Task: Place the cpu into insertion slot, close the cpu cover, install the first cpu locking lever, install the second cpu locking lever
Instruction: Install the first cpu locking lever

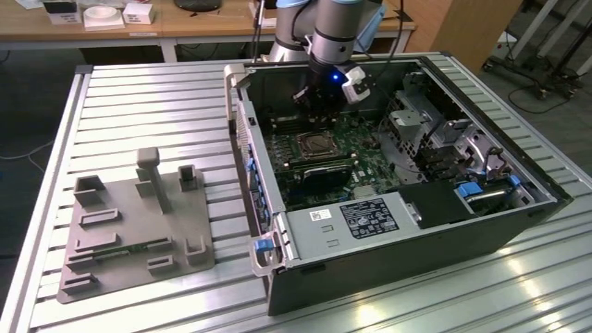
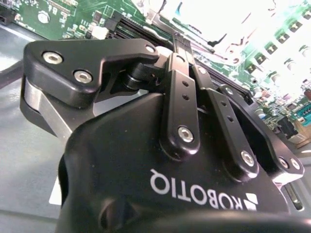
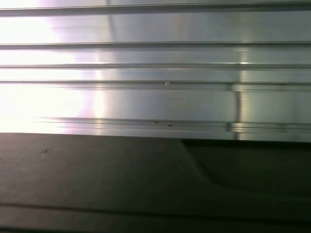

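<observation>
In the exterior view my gripper (image 1: pixel 312 105) hangs inside the open computer case, just above the green board and a little behind the insertion slot (image 1: pixel 315 147). The slot is a square socket with a silver metal rim and a dark middle. The silver frame on it looks like the cpu cover lying flat, though I cannot be sure. I cannot make out the cpu itself. In the second wrist view the black fingers (image 2: pixel 181 92) meet at the gripper's (image 2: pixel 177 38) tip. They are shut, with nothing visible between them, over a washed-out bright patch of the board.
The case walls (image 1: pixel 242 132) ring the board closely. A grey box with a black label (image 1: pixel 365 218) sits in front of the socket, black memory slots (image 1: pixel 319 166) beside it and a drive cage (image 1: pixel 425 125) on the exterior view's right. A grey fixture plate (image 1: pixel 138 236) lies on the slatted table (image 3: pixel 155 97).
</observation>
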Motion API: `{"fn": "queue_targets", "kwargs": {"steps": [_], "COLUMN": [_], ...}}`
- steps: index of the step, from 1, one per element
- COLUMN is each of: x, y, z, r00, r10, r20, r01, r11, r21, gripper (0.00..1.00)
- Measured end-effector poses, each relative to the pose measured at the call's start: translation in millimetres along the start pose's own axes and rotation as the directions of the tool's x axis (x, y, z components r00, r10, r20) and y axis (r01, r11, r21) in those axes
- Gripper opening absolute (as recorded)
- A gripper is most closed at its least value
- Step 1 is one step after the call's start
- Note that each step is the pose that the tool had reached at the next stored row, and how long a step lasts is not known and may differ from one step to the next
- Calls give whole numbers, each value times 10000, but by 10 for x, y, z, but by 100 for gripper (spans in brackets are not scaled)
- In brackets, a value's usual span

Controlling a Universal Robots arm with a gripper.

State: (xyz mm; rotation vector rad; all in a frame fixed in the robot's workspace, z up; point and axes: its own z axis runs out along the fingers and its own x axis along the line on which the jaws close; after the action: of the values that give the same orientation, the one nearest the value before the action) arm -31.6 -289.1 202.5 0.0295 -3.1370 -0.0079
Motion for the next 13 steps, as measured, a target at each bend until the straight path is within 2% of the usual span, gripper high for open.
{"fn": "queue_targets", "kwargs": {"steps": [13], "x": [-86], "y": [0], "z": [0], "r00": [10000], "r10": [0], "r20": [0], "r01": [0], "r11": [10000], "r21": [-19], "gripper": [11]}}
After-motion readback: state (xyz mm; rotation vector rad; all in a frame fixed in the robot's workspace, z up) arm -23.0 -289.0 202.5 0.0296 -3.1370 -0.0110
